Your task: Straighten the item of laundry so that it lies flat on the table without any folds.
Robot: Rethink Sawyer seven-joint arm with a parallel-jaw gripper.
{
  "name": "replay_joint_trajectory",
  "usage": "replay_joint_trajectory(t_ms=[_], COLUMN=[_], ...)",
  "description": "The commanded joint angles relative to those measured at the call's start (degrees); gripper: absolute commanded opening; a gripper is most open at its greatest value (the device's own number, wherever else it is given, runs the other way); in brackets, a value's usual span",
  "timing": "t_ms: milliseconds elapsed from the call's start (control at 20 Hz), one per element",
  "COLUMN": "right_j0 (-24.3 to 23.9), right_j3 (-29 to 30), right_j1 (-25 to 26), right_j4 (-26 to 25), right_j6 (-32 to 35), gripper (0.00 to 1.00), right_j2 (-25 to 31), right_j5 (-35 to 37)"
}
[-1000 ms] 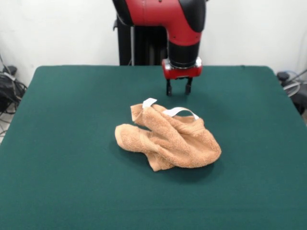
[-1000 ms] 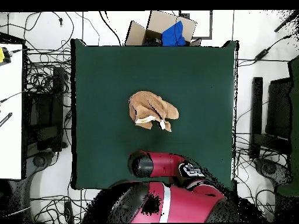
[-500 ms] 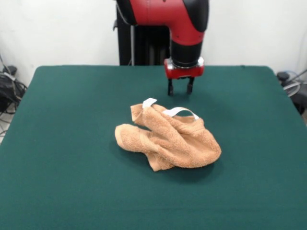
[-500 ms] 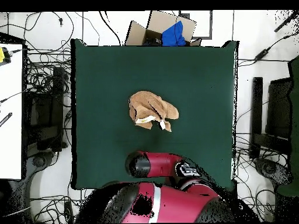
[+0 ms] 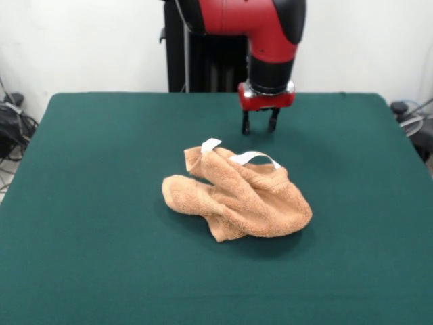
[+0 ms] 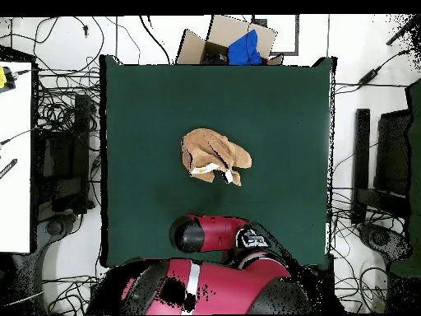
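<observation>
A crumpled towel [image 5: 237,198] is seen near the middle of the green table [image 5: 88,203]. The gripper [image 5: 260,124] is down near the table behind the cloth toward the far edge, fingers spread and empty. Cables [image 6: 62,90] and a cardboard box [image 6: 215,37] are seen on the floor around.

towel [image 5: 238,198] mid table [image 5: 95,169], tool [image 5: 259,126] behind (apart)

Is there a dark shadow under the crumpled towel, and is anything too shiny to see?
Front view: a soft dark shadow hugs the towel's near edge on the table; no glare. Overhead view: light is even, the towel barely shadows.
</observation>
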Motion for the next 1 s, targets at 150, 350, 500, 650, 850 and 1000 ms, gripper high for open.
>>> replay_joint_trajectory(t_ms=[150, 350, 500, 650, 850, 1000], right_j0=[1.4, 0.8, 0.3, -0.2, -0.9, -1.1], right_j3=[-6.6, -6.8, -7.7, -9.1, -11.9, -13.5], right_j1=[6.7, 6.3, 6.8, 7.4, 8.8, 8.8], right_j4=[3.3, 3.1, 2.9, 2.8, 2.8, 3.0], right_j6=[11.8, 11.2, 10.5, 9.7, 8.2, 7.3], gripper=[1.00, 1.00, 1.00, 1.00, 1.00, 1.00], right_j2=[2.3, 2.5, 2.7, 3.0, 3.6, 4.0], right_j5=[-6.4, -5.4, -4.7, -3.9, -2.4, -0.3])
